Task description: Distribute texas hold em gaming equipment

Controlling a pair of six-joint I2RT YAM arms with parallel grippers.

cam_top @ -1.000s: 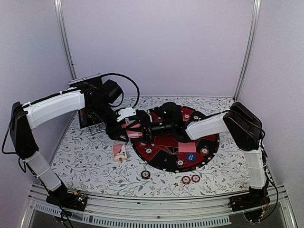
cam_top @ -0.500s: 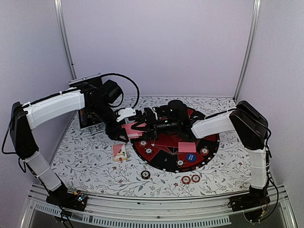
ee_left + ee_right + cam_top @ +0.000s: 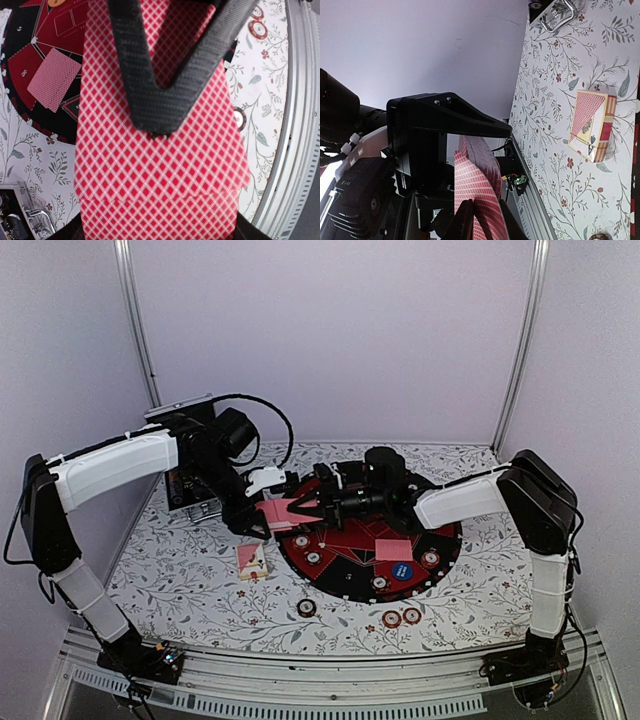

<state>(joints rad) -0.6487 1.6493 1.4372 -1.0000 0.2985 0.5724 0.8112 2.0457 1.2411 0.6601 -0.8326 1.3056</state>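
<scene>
Plainly, one piece of the poker set is the deck. Its pink-red backs are crossed with white diamond lattice, and it is held above the left rim of the round black-and-red mat. The left fingers clamp it by its long sides. Its top card is slid forward. The right fingers stand narrowly apart about its front end, one lying flat on its back; whether they pinch it I cannot tell.

Another card lies face down on the mat, just beside the blue disc. An orange disc is cut off by the frame. At least four red-and-white chips sit on the mat. On the counter, two more touch near a brown chip.

The black case stands far left, its inside too dark to read. A card box lies flat beside the mat, contents unseen.
</scene>
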